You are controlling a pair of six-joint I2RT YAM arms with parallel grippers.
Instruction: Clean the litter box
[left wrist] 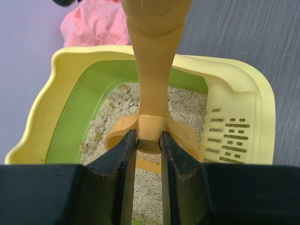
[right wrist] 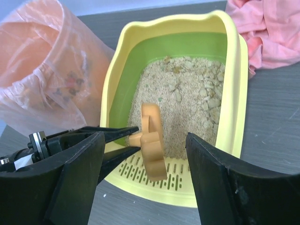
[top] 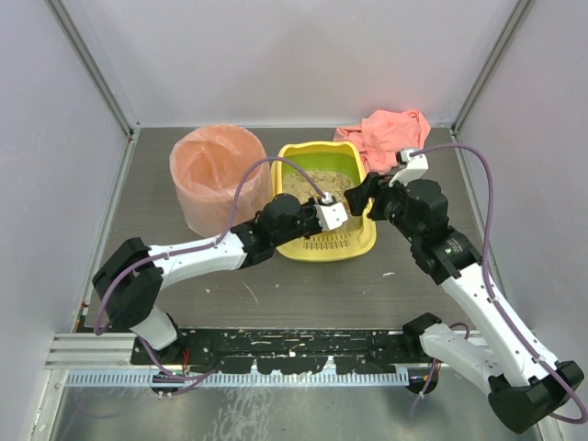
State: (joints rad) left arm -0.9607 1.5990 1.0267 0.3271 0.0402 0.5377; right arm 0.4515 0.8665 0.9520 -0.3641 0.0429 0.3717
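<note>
The yellow litter box [top: 303, 152], green inside, holds beige litter [right wrist: 187, 98] with darker clumps near its far end. My left gripper [left wrist: 149, 136] is shut on the stem of an orange scoop [left wrist: 154, 70], just above the litter at the slotted rim [left wrist: 229, 136]. The scoop's handle [right wrist: 152, 140] sticks up over that rim. My right gripper [right wrist: 145, 138] is open, its fingers [right wrist: 211, 173] wide on either side of the handle and clear of it. From above, both grippers meet over the box.
A round bin lined with a pink bag [top: 216, 175] stands just left of the box, with some bits inside [right wrist: 70, 84]. A crumpled pink cloth [top: 395, 133] lies at the back right, touching the box's far corner. Grey walls close in the table.
</note>
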